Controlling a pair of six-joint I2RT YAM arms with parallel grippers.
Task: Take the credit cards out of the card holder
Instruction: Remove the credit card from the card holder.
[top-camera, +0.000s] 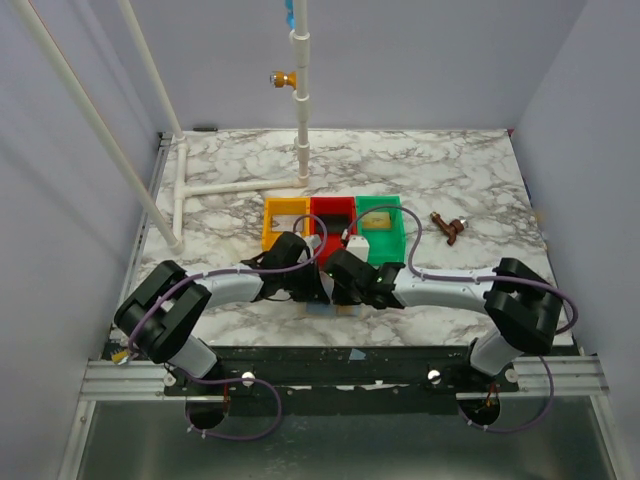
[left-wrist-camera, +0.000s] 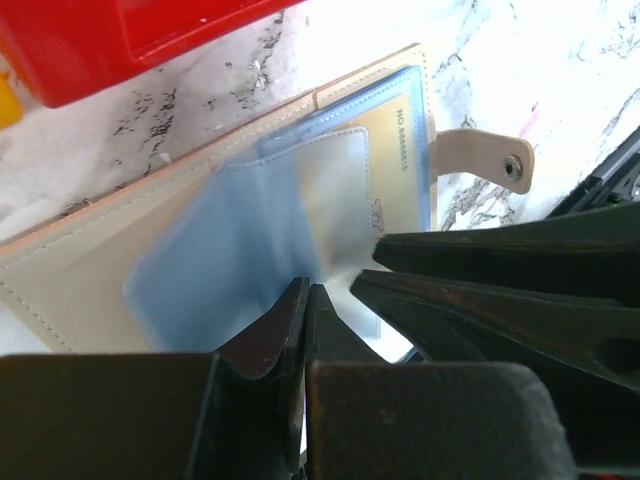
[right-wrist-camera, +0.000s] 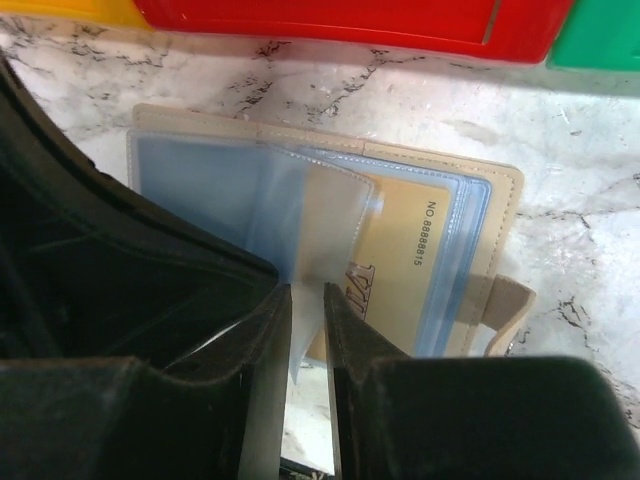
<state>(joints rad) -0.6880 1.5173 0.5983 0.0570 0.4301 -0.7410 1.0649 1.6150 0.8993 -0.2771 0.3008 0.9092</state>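
Left jaws shut on card holder (right-wrist-camera: 330, 215)

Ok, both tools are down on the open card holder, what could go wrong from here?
1. The right tool could pinch a clear sleeve, not the tan card. Pulling could lift the whole card holder or tear the sleeve.
2. The left tool is shut, and I cannot tell that it pins anything, so the holder may slide.
3. Both tools sit very close together over the holder and could collide.
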